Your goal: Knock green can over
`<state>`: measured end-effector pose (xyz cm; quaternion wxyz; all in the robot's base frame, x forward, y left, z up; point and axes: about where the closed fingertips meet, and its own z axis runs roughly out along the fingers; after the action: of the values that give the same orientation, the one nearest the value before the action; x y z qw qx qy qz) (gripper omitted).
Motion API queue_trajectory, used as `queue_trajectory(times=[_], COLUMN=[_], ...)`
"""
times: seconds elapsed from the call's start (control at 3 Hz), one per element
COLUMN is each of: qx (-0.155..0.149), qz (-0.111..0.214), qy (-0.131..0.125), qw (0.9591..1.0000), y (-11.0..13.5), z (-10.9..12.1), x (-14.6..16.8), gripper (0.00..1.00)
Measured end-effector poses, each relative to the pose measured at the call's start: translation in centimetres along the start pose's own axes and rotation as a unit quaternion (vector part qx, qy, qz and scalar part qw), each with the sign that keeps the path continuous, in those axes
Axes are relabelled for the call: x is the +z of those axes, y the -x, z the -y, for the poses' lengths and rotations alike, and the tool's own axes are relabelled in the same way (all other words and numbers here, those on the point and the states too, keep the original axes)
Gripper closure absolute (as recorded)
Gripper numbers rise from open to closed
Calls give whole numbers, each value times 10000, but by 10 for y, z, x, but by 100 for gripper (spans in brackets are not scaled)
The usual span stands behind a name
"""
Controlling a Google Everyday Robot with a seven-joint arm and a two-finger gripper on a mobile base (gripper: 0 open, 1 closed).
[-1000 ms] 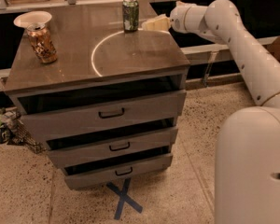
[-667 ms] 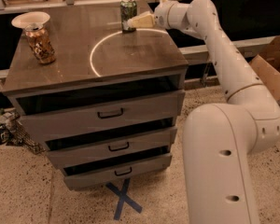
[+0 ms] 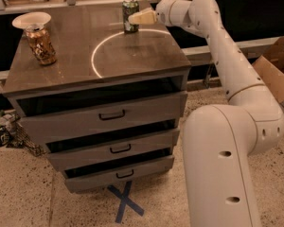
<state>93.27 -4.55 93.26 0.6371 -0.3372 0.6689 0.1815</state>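
On the drawer cabinet's top (image 3: 61, 74), far edge, approx. 1 o'clock from the top's centre: the green can (image 3: 128, 7) stands upright, silver rim uppermost, base flat on the surface. It sits on the far side of the white ring (image 3: 93, 60) marked on the top.

Gripper (image 3: 132, 19): at the can's 3 o'clock, about mid-height, tip reaching across the can's front, past its middle. It looks to be touching or just in front; you cannot confirm contact from this angle. The jaws read as one pale tapering wedge with no gap visible, but are fully open and holding nothing. The arm (image 3: 217, 46) reaches in from the right, over the cabinet's 3 o'clock edge.

Other items: brown patterned can (image 3: 40, 44) at the top's 9 o'clock, upright, well apart from the work. White bowl (image 3: 32, 19) just behind it at its 12 o'clock. Neither is in the gripper's line.

Status, as judged:
- Approach: nearly done. Gripper is level with the can body and reaches across its front.
- Knock-over: not done. Can shows no lean.
- Left to do: move the open jaws further around the can, close them on it, then knock it over.

Risk, as judged: the can is near the far edge, so a push angled toward 12 o'clock may send it off the back. You should keep the motion along the top.
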Motion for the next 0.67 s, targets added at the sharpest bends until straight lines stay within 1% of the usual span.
queue_trajectory(times=[0.33, 0.67], qx=[181, 318], qz=[68, 93], qy=[-120, -182], qw=[9997, 9993], y=[2, 1], z=[1, -4], x=[14, 33], gripper=[0, 0])
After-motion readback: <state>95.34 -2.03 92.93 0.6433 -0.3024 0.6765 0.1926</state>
